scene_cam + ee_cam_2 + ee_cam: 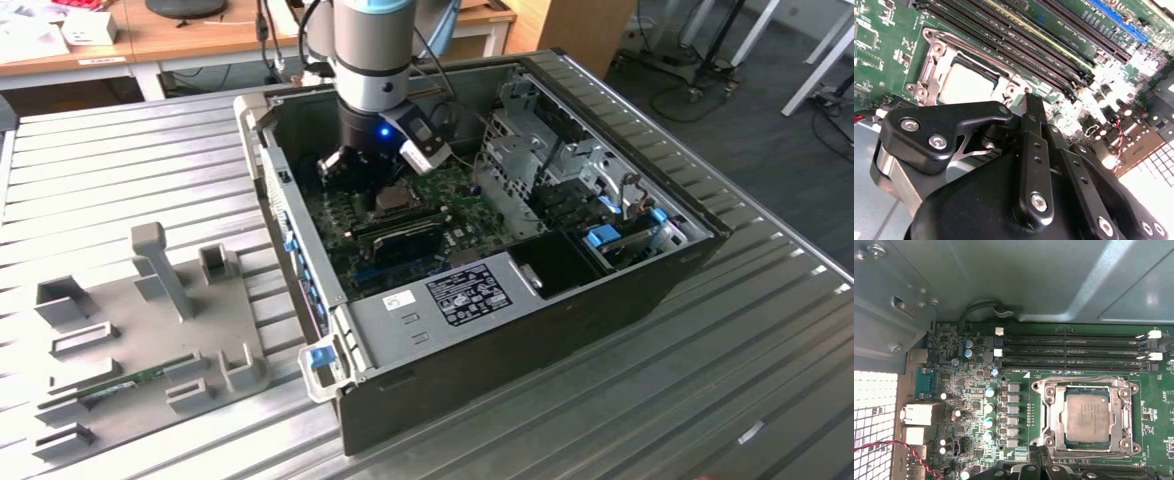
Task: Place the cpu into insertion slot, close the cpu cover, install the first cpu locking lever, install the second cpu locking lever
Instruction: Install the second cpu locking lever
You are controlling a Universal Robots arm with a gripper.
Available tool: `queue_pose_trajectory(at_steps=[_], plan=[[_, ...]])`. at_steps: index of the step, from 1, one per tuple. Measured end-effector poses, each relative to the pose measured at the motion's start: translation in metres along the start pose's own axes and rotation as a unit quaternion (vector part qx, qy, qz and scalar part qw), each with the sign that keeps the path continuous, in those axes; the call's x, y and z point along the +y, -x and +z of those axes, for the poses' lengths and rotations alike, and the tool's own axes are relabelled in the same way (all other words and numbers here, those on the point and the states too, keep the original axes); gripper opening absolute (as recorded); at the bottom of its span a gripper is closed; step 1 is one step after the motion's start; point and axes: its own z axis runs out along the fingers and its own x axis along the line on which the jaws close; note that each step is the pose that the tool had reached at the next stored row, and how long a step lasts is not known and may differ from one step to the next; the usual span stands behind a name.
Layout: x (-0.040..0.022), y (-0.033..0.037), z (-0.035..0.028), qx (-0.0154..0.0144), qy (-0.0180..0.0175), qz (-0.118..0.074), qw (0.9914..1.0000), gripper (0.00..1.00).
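Open black-and-grey metal computer case point(534, 300), lying on its side on ribbed metal table point(747, 360); green motherboard point(969, 405) inside. Small flat square cpu point(1088, 417) with dull grey metal top, seated flat in square silver-rimmed insertion slot point(1049, 390), just ahead of the jaws. Thin silver cpu cover point(1056, 425), closed down around the chip, framing it through its square window. Long black memory slots point(1069, 352) running parallel beyond the slot's far edge. Black gripper point(1033, 107) lowered into the case, tips close over the slot's near edge; jaws drawn together, holding nothing. Grey fixture plate point(147, 320) with upright blocks on the table, well apart from the jaws. Wooden desks point(174, 40) behind.
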Motion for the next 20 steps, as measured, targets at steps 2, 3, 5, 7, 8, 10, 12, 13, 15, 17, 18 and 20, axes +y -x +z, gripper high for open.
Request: queue_pose_trajectory(at_steps=[2,3,5,7,8,10,12,13,15,17,18,20], plan=[[0.0,0.0,-0.0003,0.0001,-0.0002,0.0,1.0,0.1],[0.0,0.0011,-0.0003,0.0001,-0.0002,0.0,1.0,0.1],[-0.0001,0.0064,0.0001,0.0002,0.0,0.0,1.0,0.1],[-0.0002,0.0119,0.0005,0.0001,0.0002,0.0,1.0,0.1],[-0.0003,0.0149,0.0006,0.0001,0.0002,0.0,1.0,0.1],[-0.0004,0.0216,0.001,0.0001,0.0002,0.0,1.0,0.1],[-0.0005,0.028,0.0013,0.0001,0.0002,0.0,1.0,0.1],[-0.0006,0.0315,0.0015,0.0001,0.0002,0.0,1.0,0.1],[-0.0007,0.039,0.0018,0.0001,0.0002,0.0,1.0,0.1],[-0.0006,0.0434,0.0021,0.0001,0.0003,0.0,1.0,0.1],[-0.0002,0.0445,0.0022,0.0001,0.0002,0.0,1.0,0.1],[0.0021,0.0453,0.0027,0.0001,0.0002,0.0,1.0,0.1]])
